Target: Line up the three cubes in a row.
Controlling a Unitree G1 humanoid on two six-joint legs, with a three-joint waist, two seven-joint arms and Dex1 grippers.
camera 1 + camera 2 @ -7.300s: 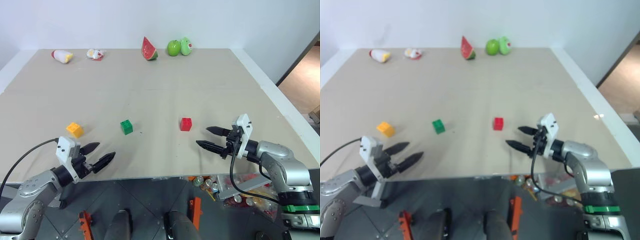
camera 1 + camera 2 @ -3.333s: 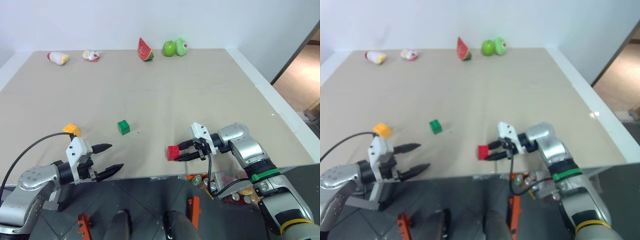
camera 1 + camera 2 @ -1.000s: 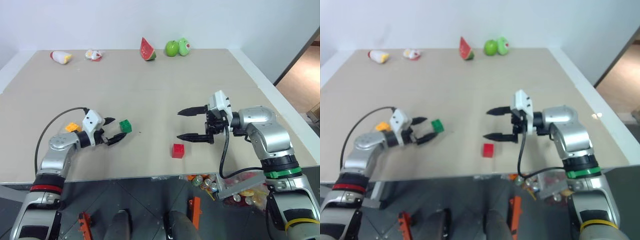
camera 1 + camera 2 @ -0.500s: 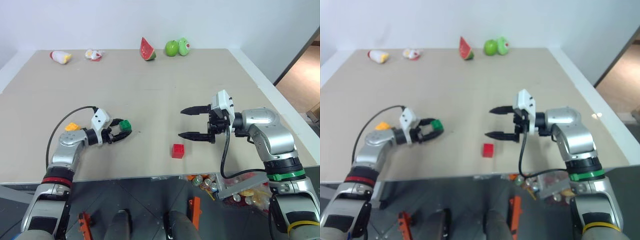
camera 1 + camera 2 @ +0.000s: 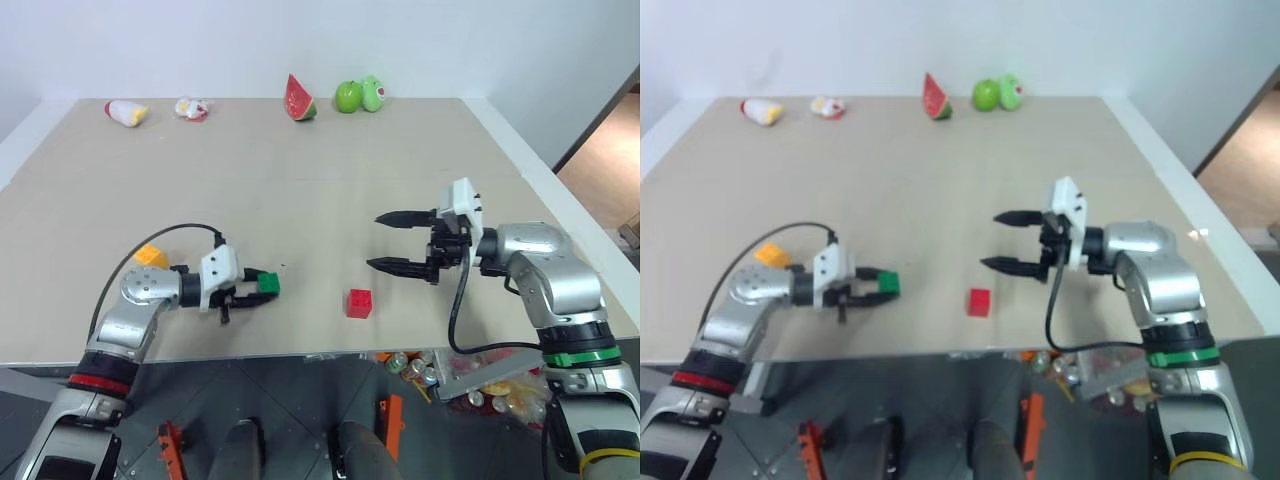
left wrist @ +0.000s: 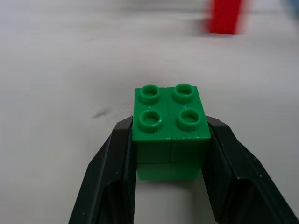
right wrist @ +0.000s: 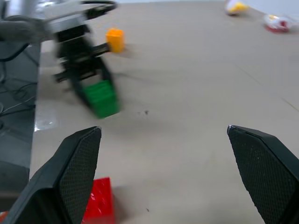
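left wrist view shows the green cube (image 6: 170,130) clamped between the left end effector (image 5: 258,291) fingers, near the tabletop (image 5: 320,180) front edge, likely bound for a row with the red cube (image 5: 359,303) to its right. the yellow cube (image 5: 151,256) sits left. the right end effector (image 5: 400,241) hovers wide open, empty.

Bare table (image 5: 330,200) between cubes and far toys (image 5: 300,98)
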